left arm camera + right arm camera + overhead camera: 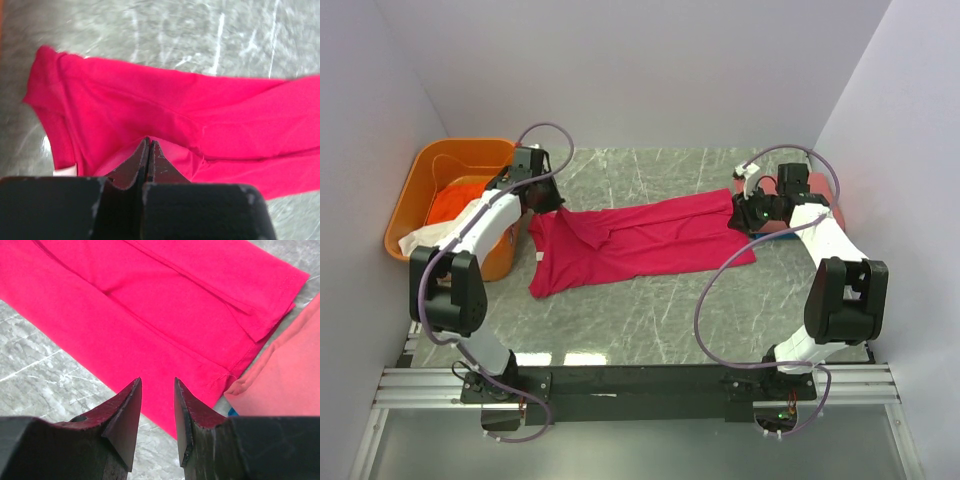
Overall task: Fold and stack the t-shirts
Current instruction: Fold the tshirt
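A large crimson t-shirt [640,245] lies stretched across the middle of the table, collar end to the left. My left gripper [548,207] is at its upper left corner. In the left wrist view the left gripper [148,140] is shut, with a tented fold of the crimson t-shirt [165,105] pinched at its tips. My right gripper [745,212] hovers over the shirt's right hem. In the right wrist view the right gripper [157,381] stands open with nothing between its fingers, above the hem edge of the crimson t-shirt [165,305]. A salmon-pink t-shirt [285,375] lies just to the right of it.
An orange plastic tub [412,200] stands at the far left, holding orange cloth [455,200], with white cloth [420,238] over its rim. The salmon-pink t-shirt [832,205] lies by the right wall behind the right arm. A sliver of blue cloth [231,412] shows under it.
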